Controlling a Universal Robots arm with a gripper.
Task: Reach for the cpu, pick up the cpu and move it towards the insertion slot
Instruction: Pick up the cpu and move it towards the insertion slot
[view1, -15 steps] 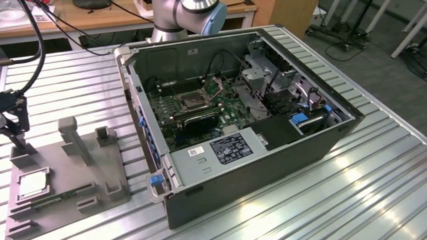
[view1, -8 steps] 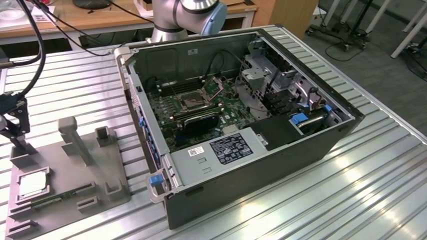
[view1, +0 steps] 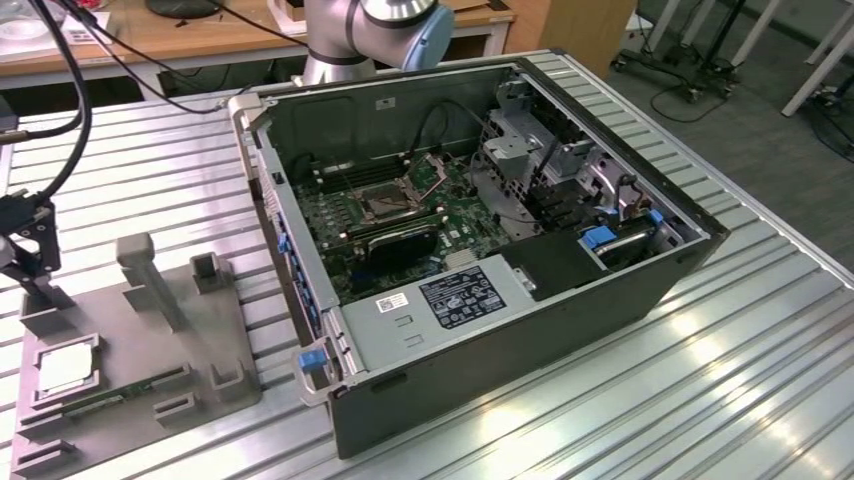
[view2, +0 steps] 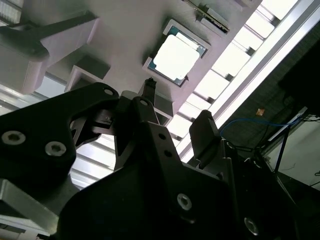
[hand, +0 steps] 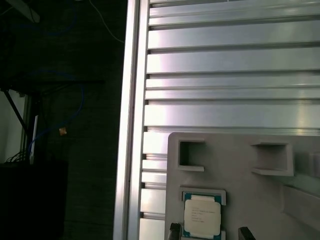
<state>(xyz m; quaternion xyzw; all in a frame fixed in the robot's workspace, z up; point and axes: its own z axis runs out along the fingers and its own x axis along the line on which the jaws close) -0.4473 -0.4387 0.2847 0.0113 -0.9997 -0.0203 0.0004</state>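
Reaching is under way: the gripper (view1: 30, 262) hangs over the grey tray (view1: 207, 325), its fingers (view2: 204, 131) spread apart and holding nothing. The cpu (hand: 201, 215) lies flat in a tray recess, untouched. Lifting it and carrying it to the insertion slot (view1: 387, 205) inside the open computer case (view1: 561, 310) remain. The fingertips are cut off in the first wrist view, so their height above the cpu is hard to judge.
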